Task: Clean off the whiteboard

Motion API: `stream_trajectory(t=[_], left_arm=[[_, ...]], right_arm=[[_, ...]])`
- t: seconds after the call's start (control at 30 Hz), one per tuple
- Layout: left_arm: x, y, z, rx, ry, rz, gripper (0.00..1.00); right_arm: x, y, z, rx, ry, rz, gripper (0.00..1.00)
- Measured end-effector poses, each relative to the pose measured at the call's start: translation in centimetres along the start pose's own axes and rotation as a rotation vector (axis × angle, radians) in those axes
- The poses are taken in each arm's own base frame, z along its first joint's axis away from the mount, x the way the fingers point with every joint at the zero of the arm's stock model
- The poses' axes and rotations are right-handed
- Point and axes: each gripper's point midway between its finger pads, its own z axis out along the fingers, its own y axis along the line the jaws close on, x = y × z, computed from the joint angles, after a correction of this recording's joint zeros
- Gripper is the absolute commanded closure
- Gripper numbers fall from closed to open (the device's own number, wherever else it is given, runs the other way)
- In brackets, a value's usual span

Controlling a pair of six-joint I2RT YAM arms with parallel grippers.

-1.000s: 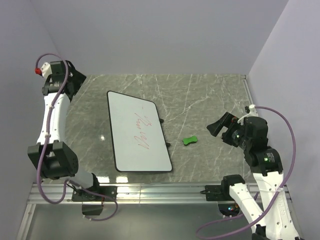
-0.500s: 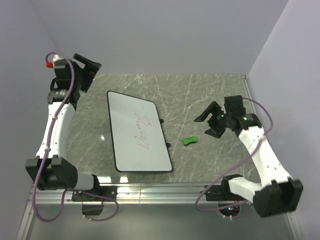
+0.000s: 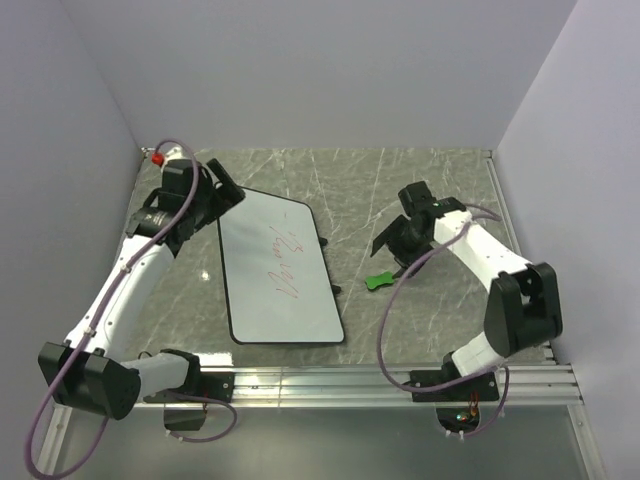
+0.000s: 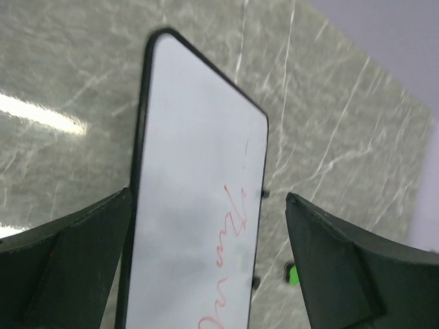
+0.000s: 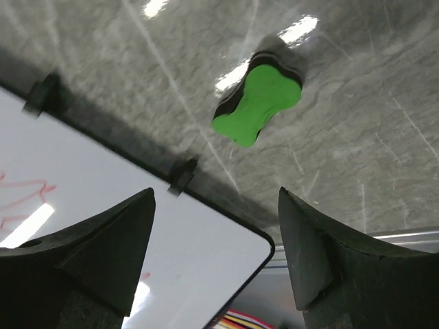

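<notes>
Left of the desk's (image 3: 420, 190) middle, the whiteboard (image 3: 278, 270) lies flat. Its long sides run from the far edge toward the near edge, slightly askew, and its near end is close to the metal rail (image 3: 330, 378) along the near edge. It has a thin black frame with rounded corners, and 2 small black clips (image 3: 325, 241) stick out of its right side. The only writing is a loose red scribble (image 3: 285, 262) running down the right half of the board; I cannot read it as letters or words.

Just off the board's right side, beside the nearer clip but apart from it, a small green eraser (image 5: 259, 103) with a dark underside lies on the bare desk, to the right of the desk's middle.

The left tool (image 4: 208, 205) hangs over the board's far left corner with its jaws spread wide, grasping nothing; the board shows between its 2 dark fingers (image 4: 68, 253). The right tool (image 5: 214, 195) hovers above the desk by the eraser, on the side toward the far edge. Its jaws are apart and empty, and from its wrist view the eraser lies beyond the fingertips, untouched.

The desk top is grey-green stone-look with pale veins, glossy enough to throw back the ceiling lights. Plain pale lilac walls (image 3: 320, 70) close it in on the left, far and right sides.
</notes>
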Motion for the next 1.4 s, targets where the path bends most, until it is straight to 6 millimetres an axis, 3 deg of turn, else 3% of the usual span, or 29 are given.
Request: stream_trajectory(t=[0.07, 0.23, 0.4, 0.6, 0.83, 1.1, 1.2, 1.4], left_arm=[[1.5, -0.3, -0.2, 0.001, 0.036, 0.043, 0.01], [3.1, -1.6, -0.7, 0.034, 0.060, 0.113, 0.01], [3.7, -3.1, -1.6, 0.060, 0.052, 0.198, 0.00], [3.8, -5.5, -2.6, 0.107, 0.025, 0.276, 0.01], [3.9, -5.5, -2.6, 0.111, 0.027, 0.296, 0.00], [4.3, -5.2, -2.4, 0.108, 0.036, 0.306, 0.01], [4.8, -4.9, -2.2, 0.104, 0.048, 0.311, 0.00], [5.3, -5.3, -2.3, 0.118, 0.055, 0.320, 0.01]], right_arm=[[0.0, -0.3, 1.2, 0.042, 0.016, 0.026, 0.22], [0.5, -0.4, 3.6, 0.118, 0.050, 0.066, 0.23], [0.1, 0.5, 5.1, 0.148, 0.040, 0.075, 0.26], [-0.3, -0.2, 6.3, 0.206, 0.018, 0.084, 0.27], [-0.7, -0.6, 6.4, 0.227, -0.010, 0.079, 0.32], [0.3, -1.5, 8.0, 0.287, 0.014, 0.058, 0.37], [0.3, -1.6, 8.1, 0.289, 0.012, 0.058, 0.44], [0.3, -1.9, 8.0, 0.303, 0.012, 0.057, 0.43]])
